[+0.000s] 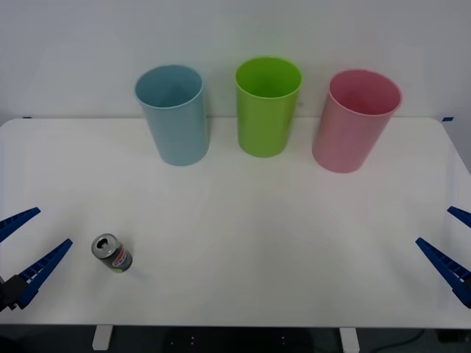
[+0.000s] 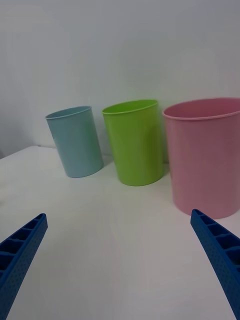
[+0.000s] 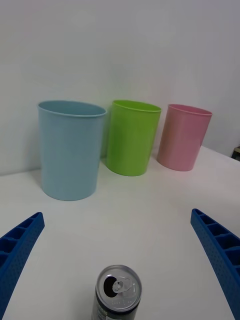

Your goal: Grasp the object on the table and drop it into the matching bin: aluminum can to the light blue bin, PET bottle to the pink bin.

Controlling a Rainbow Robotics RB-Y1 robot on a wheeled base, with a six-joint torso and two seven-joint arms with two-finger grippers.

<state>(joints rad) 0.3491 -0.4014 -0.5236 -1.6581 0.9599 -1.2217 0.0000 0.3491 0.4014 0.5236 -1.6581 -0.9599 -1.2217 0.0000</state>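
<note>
A: Can (image 1: 112,254) first: where do you see it?

B: It stands upright on the tabletop (image 1: 243,243), well in front of the light blue bin (image 1: 173,114), its silver top and pull-tab opening facing up, so its long axis is vertical.

A: Which gripper should you use?

B: Your left gripper (image 1: 22,254). It hovers just beside the can, on the side away from the pink bin (image 1: 357,121), fingers spread wide apart. In the left wrist view the can (image 3: 117,295) sits between the two fingers, close ahead.

A: And the right gripper (image 1: 450,246)?

B: Also spread open, but well apart from the can, nearer the pink bin. Leave it parked.
</note>
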